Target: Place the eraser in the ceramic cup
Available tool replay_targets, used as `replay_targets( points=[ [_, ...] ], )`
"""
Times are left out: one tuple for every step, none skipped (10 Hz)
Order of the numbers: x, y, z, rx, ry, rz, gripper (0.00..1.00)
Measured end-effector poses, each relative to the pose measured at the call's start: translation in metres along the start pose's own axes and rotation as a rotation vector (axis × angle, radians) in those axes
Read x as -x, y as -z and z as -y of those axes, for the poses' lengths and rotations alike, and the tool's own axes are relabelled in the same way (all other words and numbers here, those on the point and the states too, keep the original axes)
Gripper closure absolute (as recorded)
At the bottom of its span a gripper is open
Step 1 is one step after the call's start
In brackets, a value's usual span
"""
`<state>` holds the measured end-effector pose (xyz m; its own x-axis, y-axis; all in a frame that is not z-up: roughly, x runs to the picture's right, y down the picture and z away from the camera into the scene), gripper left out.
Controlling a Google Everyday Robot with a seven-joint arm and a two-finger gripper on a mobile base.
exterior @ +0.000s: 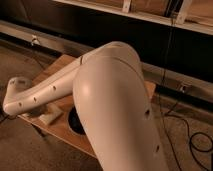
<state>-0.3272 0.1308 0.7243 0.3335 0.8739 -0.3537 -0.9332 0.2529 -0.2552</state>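
On the left part of the wooden table lies the eraser, a small pale block. Just to its right is the ceramic cup, glossy black, and only its left edge shows past my white upper arm. My forearm reaches left over the table. The gripper hangs under its end, low over the table's left corner, just left of the eraser and mostly hidden by the wrist.
My bulky elbow fills the middle of the view and hides much of the table. A dark wall with a pale ledge runs behind. Black cables lie on the floor to the right.
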Motion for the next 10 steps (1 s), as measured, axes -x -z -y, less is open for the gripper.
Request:
replay_targets(
  points=[
    [0.004,-0.007,-0.009,0.023,-0.007,-0.014,0.35],
    [0.007,-0.011,-0.014,0.041,-0.021,-0.024,0.35],
    [0.014,-0.017,-0.013,0.057,-0.055,-0.035,0.35],
    [0.022,-0.023,-0.007,0.061,-0.091,-0.041,0.35],
    [0.032,-0.031,0.0,0.054,-0.127,-0.044,0.35],
    [0.041,-0.037,0.009,0.036,-0.154,-0.042,0.35],
    [0.047,-0.041,0.018,0.015,-0.17,-0.041,0.35],
    [0.055,-0.047,0.034,-0.02,-0.19,-0.04,0.35],
    [0.059,-0.051,0.044,-0.047,-0.198,-0.04,0.35],
    [0.061,-0.056,0.055,-0.081,-0.203,-0.044,0.35]
  ],
)
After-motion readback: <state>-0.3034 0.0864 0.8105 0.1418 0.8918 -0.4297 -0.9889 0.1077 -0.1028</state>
